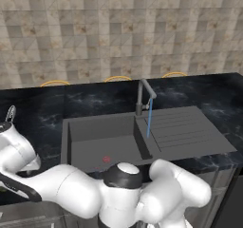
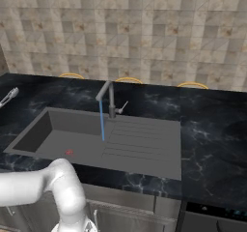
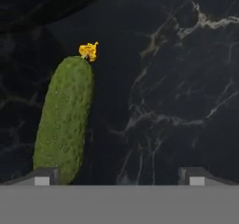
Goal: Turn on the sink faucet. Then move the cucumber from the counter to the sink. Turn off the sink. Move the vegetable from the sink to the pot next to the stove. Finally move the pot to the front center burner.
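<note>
Hand view: the gripper (image 3: 119,181) hangs with its jaws spread wide over the counter (image 3: 177,78), and the cucumber (image 3: 64,118) lies beside the left fingertip, off-centre. Best shift sideways to straddle it before closing. The sink faucet (image 1: 144,95) is running.

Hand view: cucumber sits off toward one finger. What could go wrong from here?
1. The cucumber lies close to one of the open fingers, not centred in the gap; closing now may clip or nudge it rather than grip it.
2. It is round and lies on the glossy counter, so a push could roll it.
3. Water runs from the sink faucet; a delay leaves it on.
</note>
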